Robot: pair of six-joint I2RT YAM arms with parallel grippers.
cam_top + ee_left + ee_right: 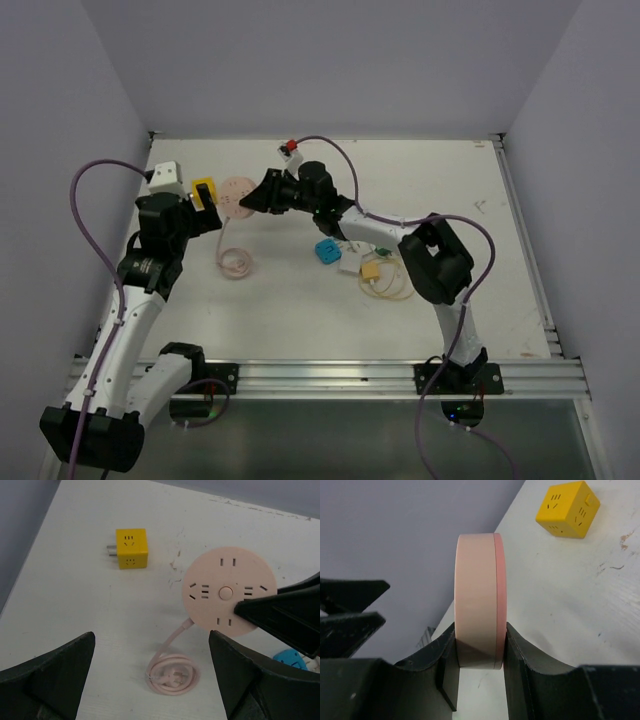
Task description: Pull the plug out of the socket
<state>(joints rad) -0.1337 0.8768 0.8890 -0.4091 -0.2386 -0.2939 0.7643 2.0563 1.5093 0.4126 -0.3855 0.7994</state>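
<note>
Two arms meet near the far-left corner of a white table (440, 180). The right gripper (480, 630) pinches the rim of a round pink socket (227, 591), one finger on its face and one on its underside. The grip seems meant to anchor the unit, so that a pull shifts the plug and not the whole disc. The yellow cube plug (131, 548) lies on the tabletop well apart from the socket, its prongs pointing away from it, so the two are already separated and the task looks essentially done. The left gripper (151, 635) hovers with its jaws spread wide and holds nothing, aimed at the bare surface between cube and socket. The socket's pink cord (172, 675) lies coiled close by — slack, under no tension. The socket is raised clear of the table. A blue adapter (327, 250) sits beside the right arm, out of play.
</note>
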